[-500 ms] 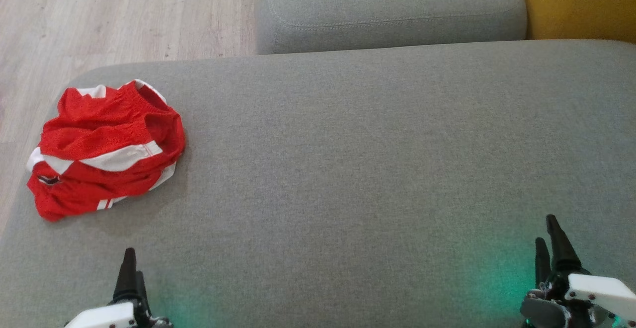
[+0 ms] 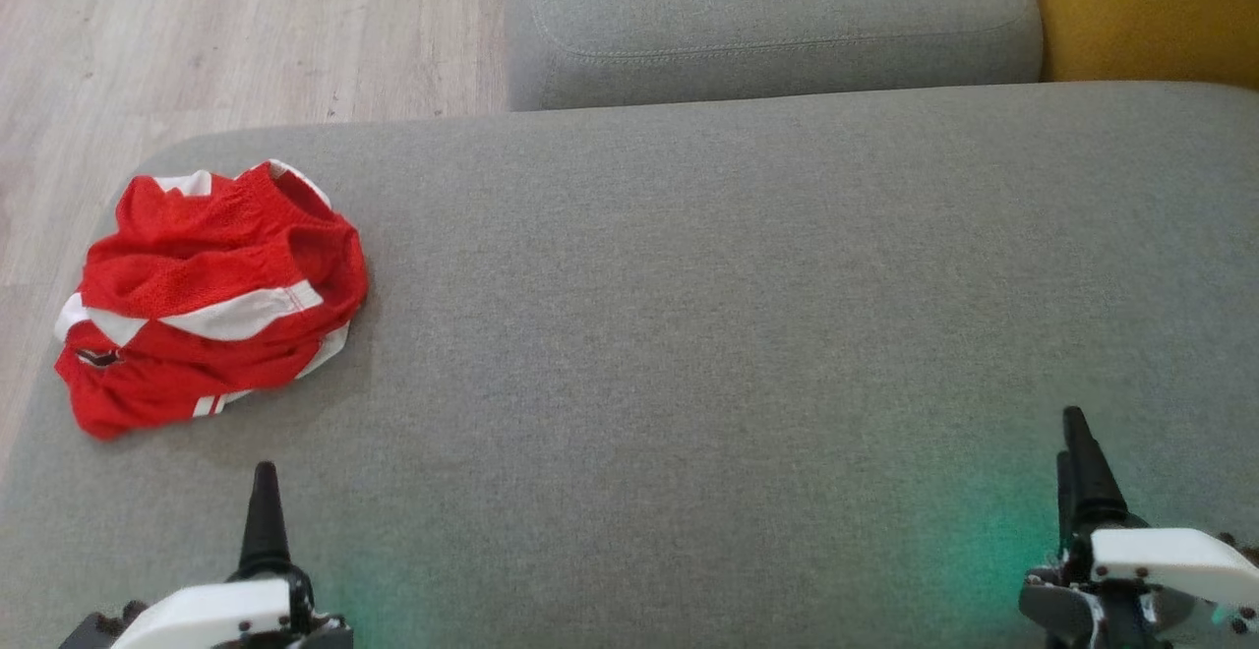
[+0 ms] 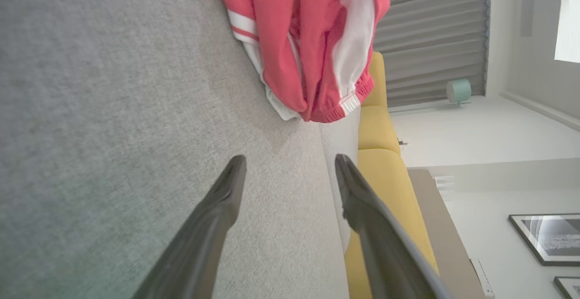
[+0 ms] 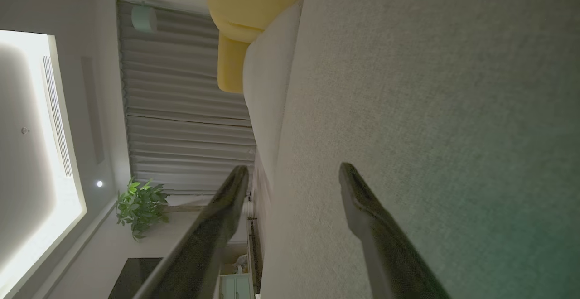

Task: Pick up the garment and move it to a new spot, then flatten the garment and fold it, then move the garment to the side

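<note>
A crumpled red garment (image 2: 211,295) with white stripes lies at the left end of a large grey cushion (image 2: 689,285), close to its left edge. My left gripper (image 2: 264,501) hovers low at the bottom left, a short way in front of the garment and apart from it. In the left wrist view the garment (image 3: 312,40) sits beyond my left gripper (image 3: 290,165), whose fingers stand open with nothing between them. My right gripper (image 2: 1077,447) is at the bottom right, far from the garment. The right wrist view shows that gripper (image 4: 294,172) open over bare grey fabric.
A second grey cushion (image 2: 777,20) lies behind the large one. A yellow seat (image 2: 1141,10) stands at the far right corner. Pale wood floor (image 2: 197,39) runs along the left and back-left, just past the cushion's rounded edge.
Both grippers have moved slightly forward over the cushion; the right one shows higher in the head view than before. The garment has not moved.
</note>
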### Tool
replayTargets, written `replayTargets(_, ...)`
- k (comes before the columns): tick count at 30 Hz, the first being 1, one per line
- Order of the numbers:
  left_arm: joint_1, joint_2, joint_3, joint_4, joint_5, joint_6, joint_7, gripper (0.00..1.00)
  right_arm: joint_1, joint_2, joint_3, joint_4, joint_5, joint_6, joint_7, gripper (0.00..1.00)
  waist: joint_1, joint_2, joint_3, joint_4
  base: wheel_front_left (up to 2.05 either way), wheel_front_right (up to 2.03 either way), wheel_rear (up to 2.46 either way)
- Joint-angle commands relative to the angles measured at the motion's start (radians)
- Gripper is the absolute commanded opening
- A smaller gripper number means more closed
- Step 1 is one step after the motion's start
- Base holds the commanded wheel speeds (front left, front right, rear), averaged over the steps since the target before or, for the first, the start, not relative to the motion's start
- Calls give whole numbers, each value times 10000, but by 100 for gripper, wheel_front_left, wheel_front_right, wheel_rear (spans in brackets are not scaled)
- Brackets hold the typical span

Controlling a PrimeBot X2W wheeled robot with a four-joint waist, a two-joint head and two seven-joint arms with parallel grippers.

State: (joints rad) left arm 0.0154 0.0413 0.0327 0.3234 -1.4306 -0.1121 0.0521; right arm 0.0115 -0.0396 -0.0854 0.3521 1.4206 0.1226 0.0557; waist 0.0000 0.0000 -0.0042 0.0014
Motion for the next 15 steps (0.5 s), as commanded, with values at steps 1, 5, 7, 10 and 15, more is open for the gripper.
replayTargets(1, -513, 36, 6, -437, 386, 64, -101, 100, -417, -30, 134, -426, -416, 16, -123, 100, 0, 0, -3, 0, 0, 0, 0)
replayTargets(5, -537, 38, -113, -639, 1014, 173, -218, 100, -423, -33, 313, -498, -1122, 18, -241, 100, 0, 0, -11, -1, 0, 0, 0)
replayTargets(7, -543, 39, -213, -726, 1362, 221, -277, 100, -421, -34, 385, -531, -1480, 19, -300, 100, 0, 0, -21, 4, 0, 0, 0)
replayTargets(10, -531, 41, -380, -792, 1846, 284, -365, 100, -402, -37, 462, -582, -1967, 21, -389, 100, 0, 0, -40, 14, 0, 0, 0)
replayTargets(15, -524, 43, -620, -852, 2626, 430, -512, 100, -358, -40, 590, -637, -2665, 24, -536, 100, 0, 0, -79, 18, 0, 0, 0)
